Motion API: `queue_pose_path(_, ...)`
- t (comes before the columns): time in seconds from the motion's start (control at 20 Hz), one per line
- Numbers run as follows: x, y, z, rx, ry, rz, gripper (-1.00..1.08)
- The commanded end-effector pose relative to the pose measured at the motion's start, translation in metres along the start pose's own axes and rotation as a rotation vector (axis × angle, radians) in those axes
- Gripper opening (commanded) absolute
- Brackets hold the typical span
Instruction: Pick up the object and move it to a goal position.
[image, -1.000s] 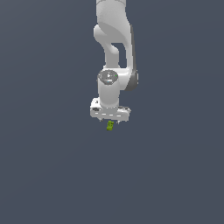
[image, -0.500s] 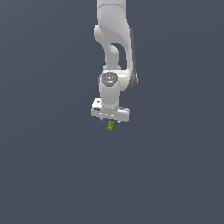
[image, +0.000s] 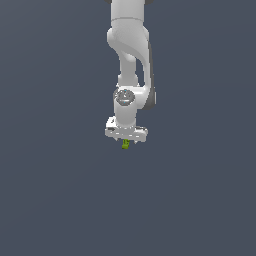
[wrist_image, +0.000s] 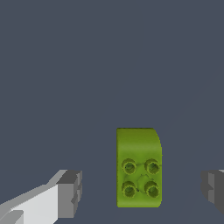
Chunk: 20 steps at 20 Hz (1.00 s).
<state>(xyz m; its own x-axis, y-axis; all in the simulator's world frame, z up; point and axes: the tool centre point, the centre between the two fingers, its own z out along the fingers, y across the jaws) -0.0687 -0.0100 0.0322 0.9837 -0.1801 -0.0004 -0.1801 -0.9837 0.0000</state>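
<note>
- The white arm (image: 131, 55) comes down from the top of the exterior view and hangs nearly straight over the plain dark grey-blue surface (image: 55, 200).
- There is no edge or corner of that surface in sight in either view, so I can place things only against each other.
- At the arm's lower end sits the tool (image: 126, 141), a flat white crossbar pointing downward.
- The object (image: 126, 144), a tiny lime-green blocky piece, shows just under the crossbar in the exterior view, much smaller than the tool above it.
- From the wrist view the object (wrist_image: 139, 167) is a rectangular green brick with one rounded corner and four small darker studs grouped on the half nearer the camera.
- The tool (wrist_image: 142, 190) is spread wide: one grey fingertip pad (wrist_image: 70, 194) stands off to one side of the brick and the other pad (wrist_image: 213, 190) to the other side.
- A clear strip of grey surface shows between the brick and each pad, so neither pad touches it.
- The brick lies between the two pads, roughly midway.
- Whether the brick rests on the surface I cannot tell for sure; nothing is pinching it.
</note>
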Motion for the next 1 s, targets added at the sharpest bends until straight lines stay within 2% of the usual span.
queue_pose_path(0.0, -0.0004, 0.0, 0.0106, 0.0, 0.0, 0.001, 1.0)
queue_pose_path(0.3, 0.0002, -0.0001, 0.0199, 0.0, 0.0, 0.001, 1.0)
queue_pose_path(0.35, 0.0002, -0.0001, 0.0199, 0.0, 0.0, 0.001, -1.0)
queue_pose_path(0.95, 0.0001, -0.0001, 0.0185, 0.0, 0.0, 0.001, -1.0)
